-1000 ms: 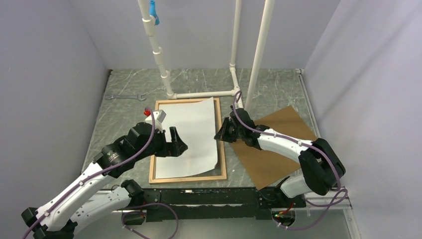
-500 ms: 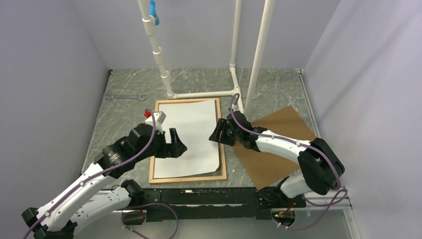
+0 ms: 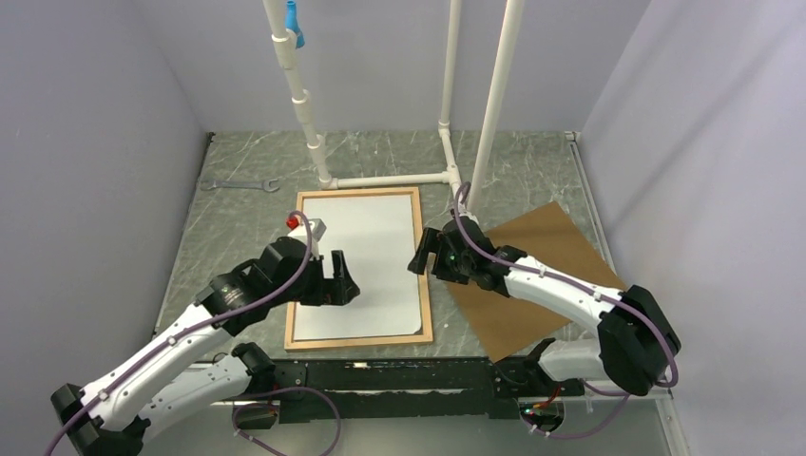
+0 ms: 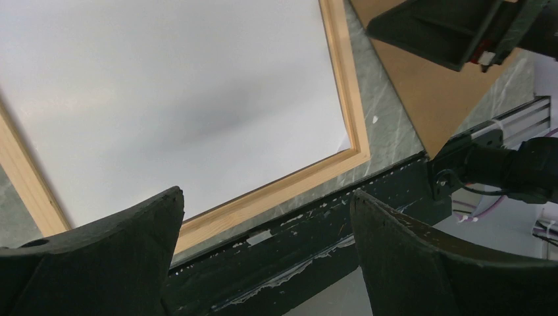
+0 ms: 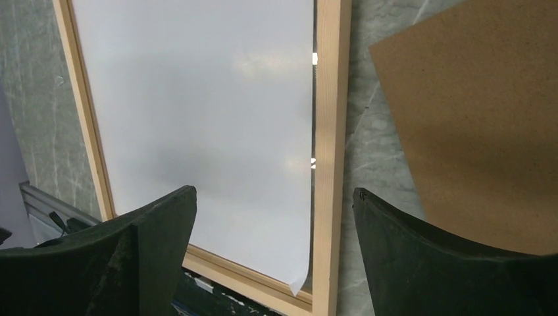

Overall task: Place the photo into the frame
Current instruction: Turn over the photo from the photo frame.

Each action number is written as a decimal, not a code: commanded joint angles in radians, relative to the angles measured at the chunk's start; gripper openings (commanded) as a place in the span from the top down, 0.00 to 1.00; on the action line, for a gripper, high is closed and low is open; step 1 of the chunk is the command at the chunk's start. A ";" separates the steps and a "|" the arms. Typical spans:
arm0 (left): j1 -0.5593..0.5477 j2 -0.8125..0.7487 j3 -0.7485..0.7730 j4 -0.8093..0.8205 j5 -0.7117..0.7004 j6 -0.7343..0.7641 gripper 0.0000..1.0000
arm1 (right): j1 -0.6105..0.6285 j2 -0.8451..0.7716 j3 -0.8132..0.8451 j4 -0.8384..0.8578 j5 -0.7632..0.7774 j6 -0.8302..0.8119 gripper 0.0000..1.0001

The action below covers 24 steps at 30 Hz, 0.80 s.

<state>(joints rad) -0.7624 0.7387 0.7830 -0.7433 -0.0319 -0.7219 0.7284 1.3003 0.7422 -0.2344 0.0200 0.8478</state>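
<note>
Lying white side up, the photo (image 3: 361, 261) now sits inside the wooden frame (image 3: 361, 338) on the counter (image 3: 380, 157). All 4 of its edges look to be within the strips.

The right claw (image 3: 418, 255) hangs over the right strip of the frame. Its fingers are spread wide and it holds nothing. The left claw (image 3: 344, 280) hovers over the near left part of the photo. It is spread wide too, and it is empty.

The step in hand looks like letting go and settling the paper. To do it well, the right claw should lift straight up so that a finger does not drag the sheet back out. In the right wrist view, the near right corner (image 5: 299, 284) seems to curl up a little by the strip. A soft push there would help it lie flat. The brown backing board (image 3: 542, 275) waits on the counter, just right of the frame, and it likely goes on top after that.

1 second ago the right edge of the photo was lifted and bent, and the right claw was pinched shut on it. Since then that claw has opened, and the paper has dropped flat. The left claw has stayed wide the whole time and moved only a little.
</note>
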 commanded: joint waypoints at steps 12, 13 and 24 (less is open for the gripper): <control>-0.015 0.242 -0.115 0.384 0.295 -0.030 0.05 | 0.003 -0.188 -0.171 -0.075 -0.062 0.028 0.13; -0.023 0.265 -0.112 0.402 0.306 -0.032 0.05 | 0.001 -0.199 -0.188 -0.069 -0.073 0.036 0.13; -0.099 0.562 0.085 0.526 0.390 0.071 0.02 | -0.130 -0.403 -0.340 -0.095 -0.202 0.118 0.12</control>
<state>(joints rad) -0.8429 1.2327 0.7631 -0.3424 0.2871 -0.7155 0.6617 0.9756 0.4271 -0.3096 -0.1165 0.9272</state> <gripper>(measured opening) 0.969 0.872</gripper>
